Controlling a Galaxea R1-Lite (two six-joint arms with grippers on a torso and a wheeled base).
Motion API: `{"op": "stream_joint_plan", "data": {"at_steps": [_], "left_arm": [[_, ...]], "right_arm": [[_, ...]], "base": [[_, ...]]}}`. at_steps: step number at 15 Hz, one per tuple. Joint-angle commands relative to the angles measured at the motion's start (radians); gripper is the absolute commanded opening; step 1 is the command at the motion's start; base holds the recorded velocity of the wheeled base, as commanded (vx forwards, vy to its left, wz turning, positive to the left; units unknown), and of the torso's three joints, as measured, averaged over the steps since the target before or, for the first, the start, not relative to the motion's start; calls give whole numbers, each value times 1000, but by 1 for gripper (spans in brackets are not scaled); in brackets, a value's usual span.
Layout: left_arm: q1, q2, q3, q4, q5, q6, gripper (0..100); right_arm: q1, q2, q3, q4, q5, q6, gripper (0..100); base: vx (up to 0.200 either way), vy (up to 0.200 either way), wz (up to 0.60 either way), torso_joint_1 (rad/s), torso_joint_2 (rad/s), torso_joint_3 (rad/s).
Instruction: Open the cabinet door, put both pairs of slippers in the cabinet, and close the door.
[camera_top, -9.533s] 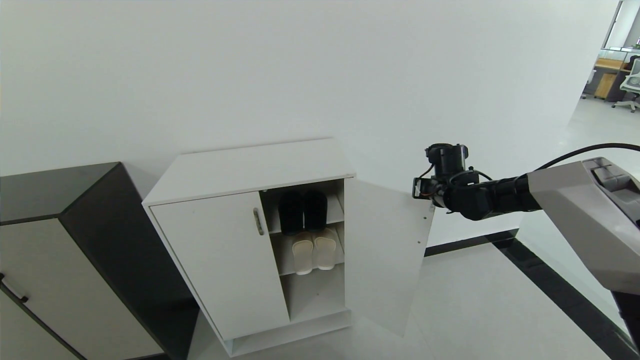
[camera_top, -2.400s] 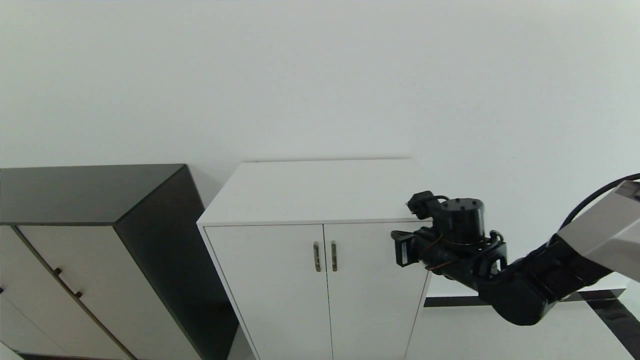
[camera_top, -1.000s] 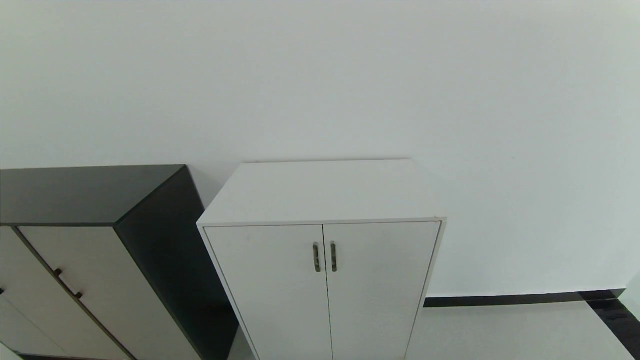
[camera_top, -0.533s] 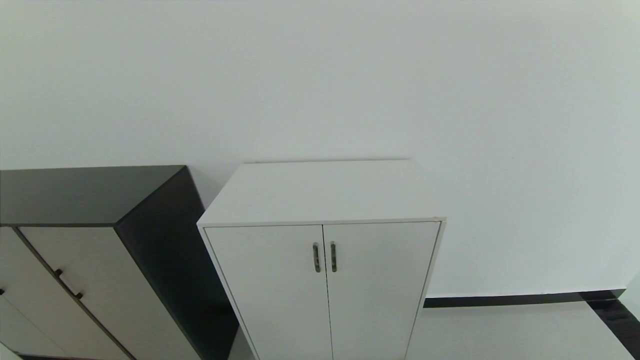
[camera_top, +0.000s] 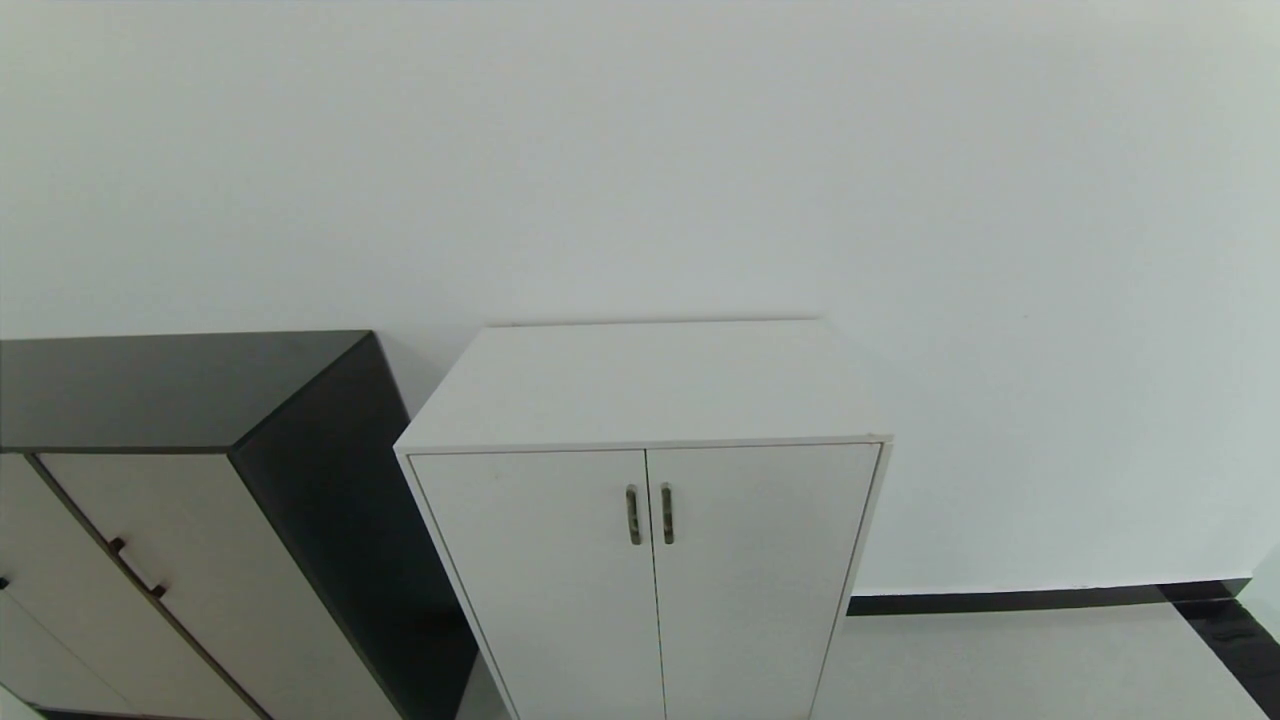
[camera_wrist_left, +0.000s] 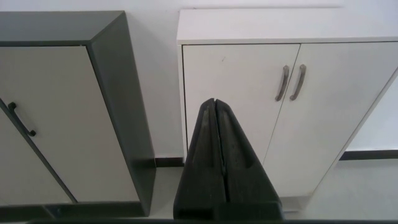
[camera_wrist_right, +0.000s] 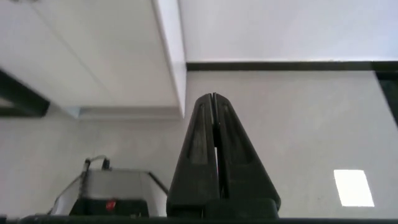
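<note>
White wall (camera_top: 640, 150) bg; 1 white cabinet (camera_top: 640, 385), 2 doors (camera_top: 545, 590) shut; 1 dark cabinet (camera_top: 150, 390).

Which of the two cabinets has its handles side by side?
The white cabinet, right of the dark-topped cabinet, whose visible black handle stands alone.

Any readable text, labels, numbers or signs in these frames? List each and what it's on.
None can be read in any view.
white cabinet: plain top and doors, no label or print.
door handles: bare metal, no marking.
dark cabinet: no text on its top, side or pale fronts.
wall: blank, no sign.
left claw and right claw: plain black, no print.
</note>
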Motion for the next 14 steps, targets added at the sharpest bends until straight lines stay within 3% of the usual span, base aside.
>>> {"op": "stream_joint_plan", "data": {"at_steps": [1,5,8,14], "left_arm": [[0,2,0,0,0,0,0],[0,2,0,0,0,0,0],[1,2,0,0,0,0,0],[0,0,0,0,2,2,0]], "right_arm": [[-56,-140,0,0,0,-1,0],[-43,-275,0,0,2,-1,0],[24,-392,0,0,3,-1,0],[23,-398,0,1,-9,-1,0]], "base": [[0,0,0,0,0,0],[0,0,0,0,0,0],[0,0,0,0,0,0],[0,0,0,0,0,0]]}}
